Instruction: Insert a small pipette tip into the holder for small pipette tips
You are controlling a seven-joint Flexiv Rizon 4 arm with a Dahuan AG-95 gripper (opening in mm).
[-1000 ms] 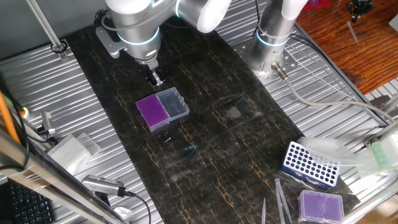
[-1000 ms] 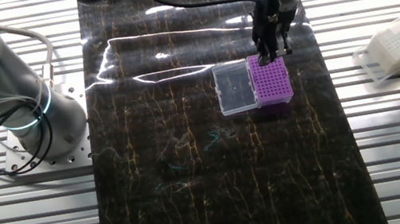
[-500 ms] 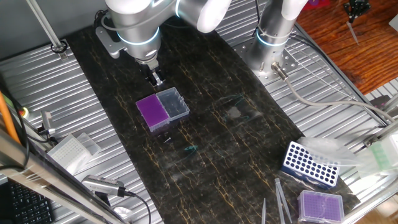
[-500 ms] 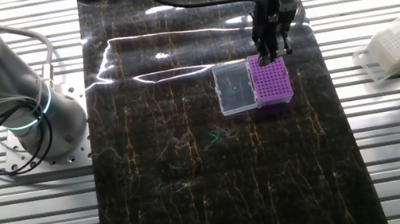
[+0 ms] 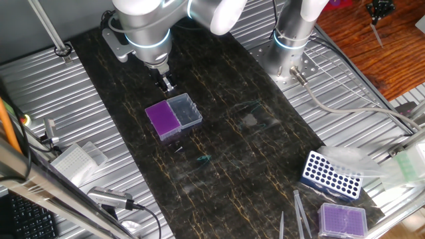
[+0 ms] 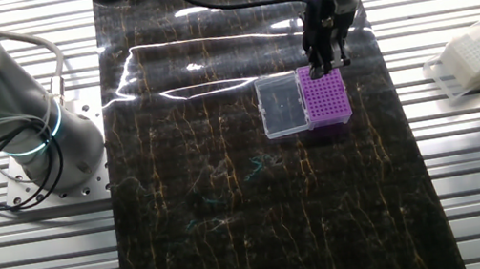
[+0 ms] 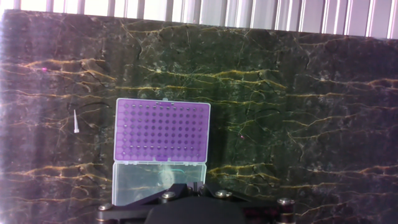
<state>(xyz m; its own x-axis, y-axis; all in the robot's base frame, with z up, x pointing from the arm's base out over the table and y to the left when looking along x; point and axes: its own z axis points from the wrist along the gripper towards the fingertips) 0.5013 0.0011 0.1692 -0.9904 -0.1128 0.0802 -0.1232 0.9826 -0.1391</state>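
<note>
End effector point(image 6: 329, 64) hovers at holder's point(image 7: 162, 129) 12 o'clock edge, jaws closed; tip point(image 7: 74, 122) lies loose at 9 o'clock, ungrasped.

A blue rack point(image 5: 332, 176) with round holes sits lower right, a lidless purple box point(image 5: 342, 220) below it, grey tweezers point(image 5: 300, 216) just left, all on a dark mat point(image 5: 226, 79).

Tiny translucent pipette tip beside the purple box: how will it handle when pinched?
The tiny translucent tapered plastic tip lies flat on the dark mat: probably very light, likely to roll in an arc. Smooth taper may slip from fingers.
</note>
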